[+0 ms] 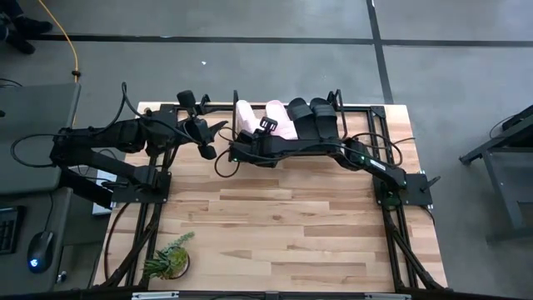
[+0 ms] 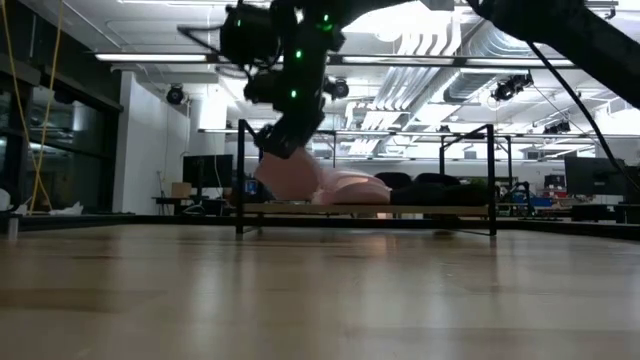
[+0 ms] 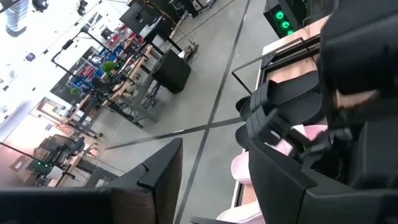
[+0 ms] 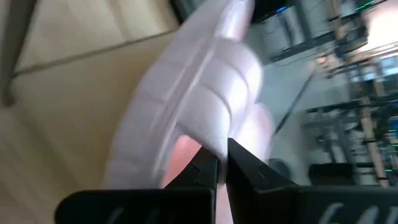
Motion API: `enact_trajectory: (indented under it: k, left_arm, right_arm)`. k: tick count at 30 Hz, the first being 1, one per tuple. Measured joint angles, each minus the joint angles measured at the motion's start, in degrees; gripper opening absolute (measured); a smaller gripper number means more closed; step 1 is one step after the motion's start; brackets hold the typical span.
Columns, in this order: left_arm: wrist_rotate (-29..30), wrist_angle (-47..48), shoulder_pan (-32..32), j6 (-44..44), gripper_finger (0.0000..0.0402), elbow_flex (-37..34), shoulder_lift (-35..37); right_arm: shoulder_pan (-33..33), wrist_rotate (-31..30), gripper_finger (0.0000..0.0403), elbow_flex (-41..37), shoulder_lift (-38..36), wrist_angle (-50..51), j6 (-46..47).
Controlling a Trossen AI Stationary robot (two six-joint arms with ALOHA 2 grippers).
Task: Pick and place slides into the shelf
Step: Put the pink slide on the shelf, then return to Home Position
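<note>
Looking from the left edge of the worktop (image 1: 275, 233) toward the shelf (image 1: 366, 112), the first thing met was a small green plant (image 1: 171, 257) at the near left corner, well apart from the shelf. Farther back, the left arm waited to the left of the shelf, its left end effector (image 1: 218, 127) off the board with the fingers spread and nothing between them — its wrist camera looked past those dark fingers (image 3: 155, 180) at the sandals on the shelf.

The shelf itself stood along the far edge of the worktop, thin black end hoops with a light wooden board between them. Along it were the slides: the left pink slide (image 1: 246, 117) nearest the shelf's left end, the second pink slide (image 1: 281, 121) just beside it, then the two black slides (image 1: 312, 117) side by side toward the shelf's right half. In the low view the left pink slide was tilted up off the board and the other three sat on it, pink ones (image 2: 330, 187) left, black ones (image 2: 430, 183) right.

The right arm reached from its base right of the shelf across the shelf's front. Its right end effector (image 4: 222, 163) was at the left pink slide, fingers pressed together on the edge of that sandal's strap — the wrist camera showed the pale ribbed strap (image 4: 199, 93) directly ahead of the closed tips. In the low view this end effector (image 2: 275, 140) hung over the shelf's left end, touching the pink sandal there.
</note>
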State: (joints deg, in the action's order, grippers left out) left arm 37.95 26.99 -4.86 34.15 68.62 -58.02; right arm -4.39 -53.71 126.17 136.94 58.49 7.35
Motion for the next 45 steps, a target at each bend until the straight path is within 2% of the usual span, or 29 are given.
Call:
enact_trajectory:
  k: [4,11,16,20,28,33,36,41,45]
  left_arm:
    - [0.0,0.1,0.0,0.0,0.0168,0.0,0.0]
    - [0.0,0.6,0.0,-0.2,0.0168,0.0,0.0]
    - [0.0,1.6,0.0,-1.1,0.0168,0.0,0.0]
    - [0.0,2.8,0.0,-1.6,0.0168,0.0,0.0]
    - [0.0,3.4,0.0,-2.4,0.0168,0.0,0.0]
    - [0.0,3.6,0.0,-2.5,0.0168,0.0,0.0]
    - [0.0,3.7,0.0,-2.5,0.0168,0.0,0.0]
    - [0.5,3.6,0.0,-2.5,0.0168,0.0,0.0]
    - [0.6,3.7,0.0,-2.5,0.0168,0.0,0.0]
  right_arm:
    - [-0.9,4.1,0.0,0.0,2.3,-1.9,-0.5]
    - [-1.2,3.8,0.0004,0.6,3.4,-3.6,-2.0]
    - [-0.9,6.7,0.002,1.8,3.4,-4.2,-5.1]
    - [-0.4,7.1,0.0054,2.9,3.5,-3.9,-6.3]
    - [-0.4,8.2,0.016,4.8,3.6,-3.0,-7.7]
    - [0.0,6.6,0.0209,7.7,3.6,1.5,-9.7]
    - [0.3,6.9,0.0222,8.3,2.6,3.9,-8.9]
    - [0.3,13.8,0.0224,8.8,1.2,6.8,-7.6]
    - [0.3,18.2,0.0224,8.9,0.6,6.8,-11.0]
